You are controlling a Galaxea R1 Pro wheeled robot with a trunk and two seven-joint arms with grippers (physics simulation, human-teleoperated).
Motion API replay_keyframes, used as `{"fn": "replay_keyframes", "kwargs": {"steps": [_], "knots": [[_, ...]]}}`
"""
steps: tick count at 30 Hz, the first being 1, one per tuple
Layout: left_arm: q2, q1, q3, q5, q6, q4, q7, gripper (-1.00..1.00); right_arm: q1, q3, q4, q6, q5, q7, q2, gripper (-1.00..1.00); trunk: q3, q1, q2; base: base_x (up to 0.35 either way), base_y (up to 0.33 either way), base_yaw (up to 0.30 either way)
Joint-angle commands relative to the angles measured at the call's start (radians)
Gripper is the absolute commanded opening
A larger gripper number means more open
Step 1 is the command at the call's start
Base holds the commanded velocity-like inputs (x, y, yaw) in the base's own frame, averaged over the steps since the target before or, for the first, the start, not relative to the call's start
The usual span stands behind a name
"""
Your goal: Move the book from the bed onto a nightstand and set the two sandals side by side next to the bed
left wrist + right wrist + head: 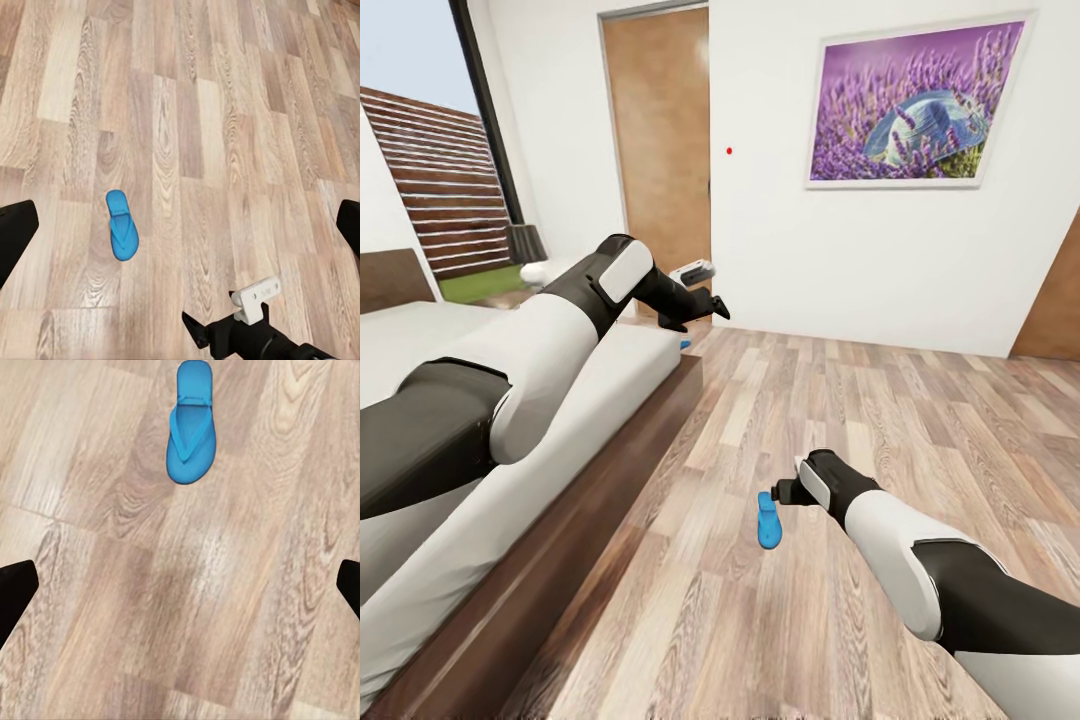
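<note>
One bright blue sandal (768, 520) lies sole-down on the wood floor, a short way out from the bed (560, 470). My right gripper (781, 493) hovers just above and beside it, open; the right wrist view has the sandal (191, 427) ahead of its wide-spread fingers (15, 596). My left gripper (710, 305) is held high past the bed's far corner, open and empty, and its wrist view looks down on the same sandal (121, 225). A small blue bit (685, 343) peeks out at the bed's far corner; I cannot tell what it is. The book is out of view, and the nightstand is mostly hidden.
The bed's dark wooden frame (610, 500) runs along the left of the open floor. A wooden door (660, 150) and a white wall with a lavender picture (915, 100) close off the far side. A window (430, 180) is at the left.
</note>
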Motion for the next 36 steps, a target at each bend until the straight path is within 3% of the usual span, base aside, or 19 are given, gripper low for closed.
{"fn": "replay_keyframes", "kwargs": {"steps": [1,24,36], "knots": [[0.0,-0.001,-0.003,0.007,0.003,-0.001,0.005,1.0,0.0,-0.001,-0.002,0.004,-0.007,-0.007,0.0,1.0,-0.005,0.0,-0.001,0.0,0.0,0.0],[0.0,-0.001,-0.004,0.007,0.001,-0.001,0.006,1.0,0.0,0.001,-0.001,0.001,-0.007,-0.006,0.001,1.0,-0.094,0.01,-0.006,0.0,0.0,0.007],[0.0,-0.001,-0.005,0.007,0.002,0.017,0.005,1.0,0.0,-0.001,-0.001,0.001,-0.007,-0.007,0.001,1.0,-0.14,0.016,-0.009,0.0,0.0,0.221]]}}
